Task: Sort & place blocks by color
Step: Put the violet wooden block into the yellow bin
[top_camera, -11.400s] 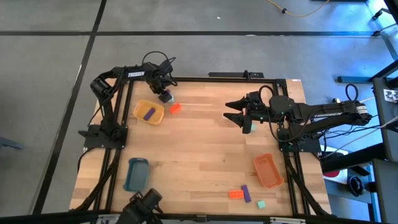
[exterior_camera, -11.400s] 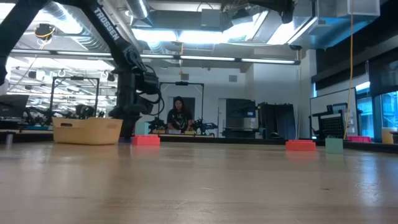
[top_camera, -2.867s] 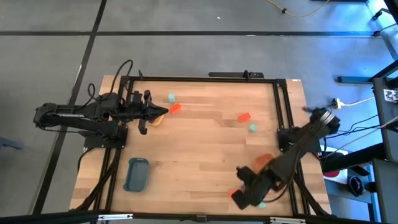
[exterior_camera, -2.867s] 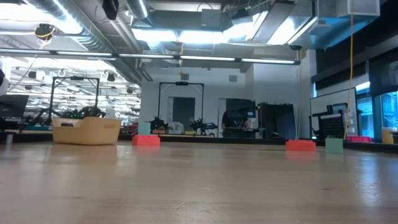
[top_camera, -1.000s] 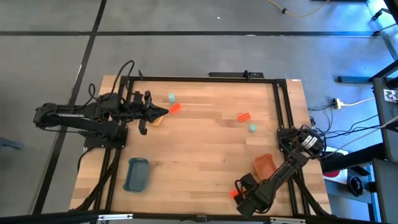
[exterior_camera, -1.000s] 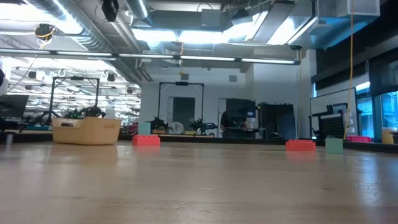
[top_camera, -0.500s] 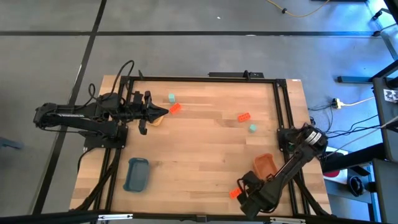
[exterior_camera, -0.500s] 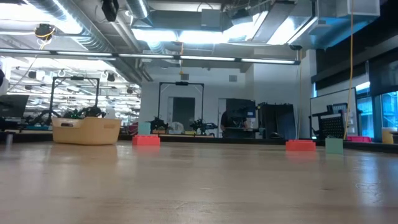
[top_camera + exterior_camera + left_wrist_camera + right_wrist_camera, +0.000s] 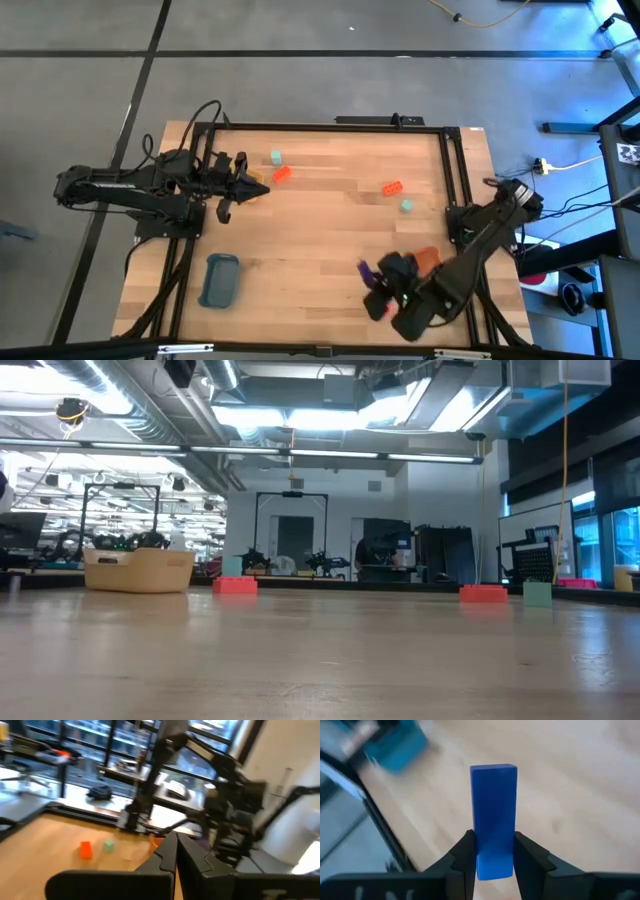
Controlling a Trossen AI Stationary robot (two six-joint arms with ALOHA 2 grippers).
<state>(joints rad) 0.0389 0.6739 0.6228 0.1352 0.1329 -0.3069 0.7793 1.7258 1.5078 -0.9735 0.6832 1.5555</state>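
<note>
Left gripper (image 9: 262,187) at upper left, fingers pressed together, tip over yellow tray (image 9: 254,189); teal block (image 9: 275,157) and orange-red brick (image 9: 282,174) beside it; blue tray (image 9: 219,279) lower left; right gripper (image 9: 493,862) at lower right pinches purple block (image 9: 366,271); orange tray (image 9: 428,257) just beside.

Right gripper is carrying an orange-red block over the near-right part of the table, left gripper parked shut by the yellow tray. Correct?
Not quite. The block clamped between the right gripper fingers is purple, reading as blue in the right wrist view, not orange-red; the high view shows its purple end by the gripper. The rest holds: the left gripper sits shut by the yellow tray.
</note>
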